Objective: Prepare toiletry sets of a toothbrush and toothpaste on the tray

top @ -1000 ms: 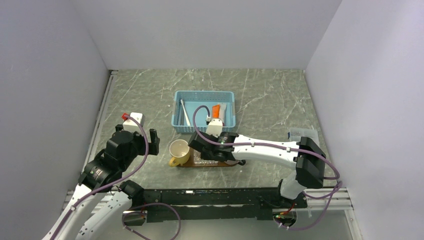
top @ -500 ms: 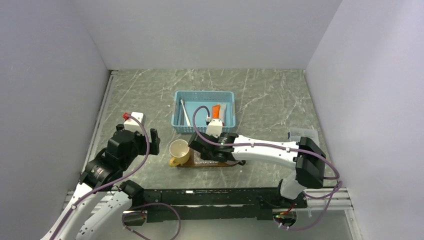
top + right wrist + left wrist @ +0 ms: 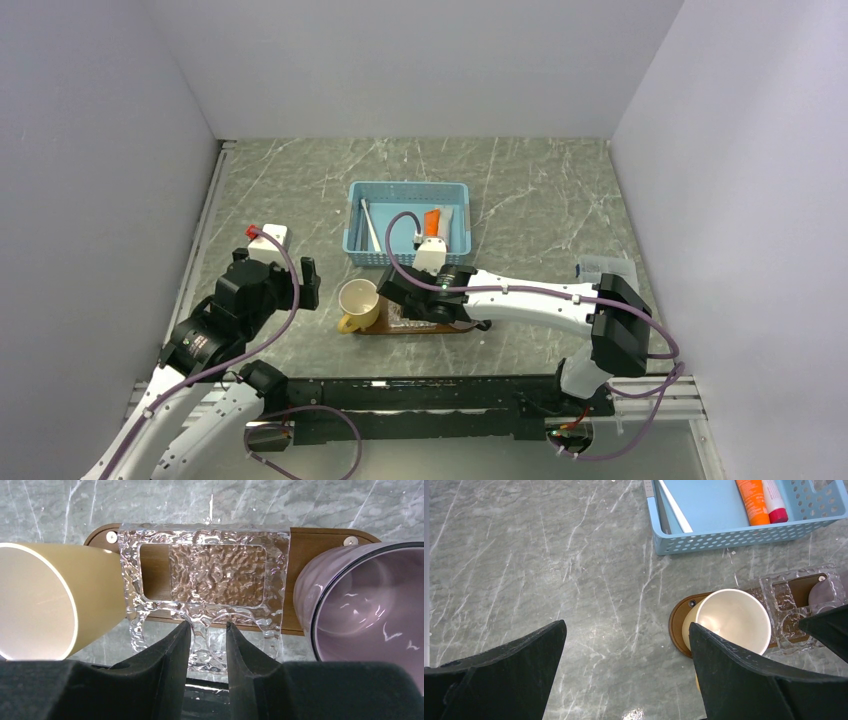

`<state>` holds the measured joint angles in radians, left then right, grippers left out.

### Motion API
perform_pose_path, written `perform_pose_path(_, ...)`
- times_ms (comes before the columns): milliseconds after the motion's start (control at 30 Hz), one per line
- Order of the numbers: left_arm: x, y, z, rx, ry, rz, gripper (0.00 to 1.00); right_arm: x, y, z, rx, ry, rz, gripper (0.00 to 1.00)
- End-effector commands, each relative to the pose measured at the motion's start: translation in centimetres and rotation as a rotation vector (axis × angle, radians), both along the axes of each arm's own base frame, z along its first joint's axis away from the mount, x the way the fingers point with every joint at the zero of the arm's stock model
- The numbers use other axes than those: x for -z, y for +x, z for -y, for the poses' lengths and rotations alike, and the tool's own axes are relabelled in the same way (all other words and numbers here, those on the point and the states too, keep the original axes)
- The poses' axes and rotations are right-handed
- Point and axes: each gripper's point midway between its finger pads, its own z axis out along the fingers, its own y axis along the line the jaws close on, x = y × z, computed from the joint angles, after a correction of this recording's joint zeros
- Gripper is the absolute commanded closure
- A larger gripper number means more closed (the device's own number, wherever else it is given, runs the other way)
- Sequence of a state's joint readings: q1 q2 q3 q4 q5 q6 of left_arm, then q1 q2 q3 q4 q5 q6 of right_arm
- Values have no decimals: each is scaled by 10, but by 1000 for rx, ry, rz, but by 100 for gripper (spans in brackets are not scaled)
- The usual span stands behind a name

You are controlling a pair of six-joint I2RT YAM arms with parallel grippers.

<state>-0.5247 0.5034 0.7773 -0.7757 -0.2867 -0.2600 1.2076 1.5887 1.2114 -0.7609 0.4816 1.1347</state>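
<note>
The brown wooden tray (image 3: pixel 320 539) lies on the table and carries a cream cup (image 3: pixel 45 605), a clear textured holder (image 3: pixel 215 570) and a purple cup (image 3: pixel 360 600). My right gripper (image 3: pixel 206 626) is over the tray's near edge, its jaws opening at the holder's front rim. In the top view the tray (image 3: pixel 400 329) lies under that gripper (image 3: pixel 415 312). A thin white toothbrush (image 3: pixel 674 510) and an orange toothpaste tube (image 3: pixel 753 502) lie in the light-blue basket (image 3: pixel 724 537). My left gripper (image 3: pixel 625 625) is open and empty over bare table, left of the cream cup (image 3: pixel 731 620).
A white tube with a red cap (image 3: pixel 774 500) lies beside the orange tube in the basket (image 3: pixel 405 222). A small white box with a red tip (image 3: pixel 265 236) is the camera mount on my left gripper (image 3: pixel 305 283). Walls close in the table on three sides.
My left arm has not moved. The right arm and the things on the tray have not moved.
</note>
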Motion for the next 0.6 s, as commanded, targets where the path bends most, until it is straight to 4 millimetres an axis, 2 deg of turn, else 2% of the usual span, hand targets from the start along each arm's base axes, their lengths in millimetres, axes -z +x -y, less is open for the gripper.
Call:
perform_pose_path(0,-4,3,-1,-22,-15,13,1,-26,8,-4,16,44,57,65)
perform_pose_path(433,-5,2,-2,-22,-17,16,1,-46,10,-5,16,79,81,64)
perform_pose_path(567,-5,2,-2,-23,-16,16,1,-57,11,-4,14,87,94,64)
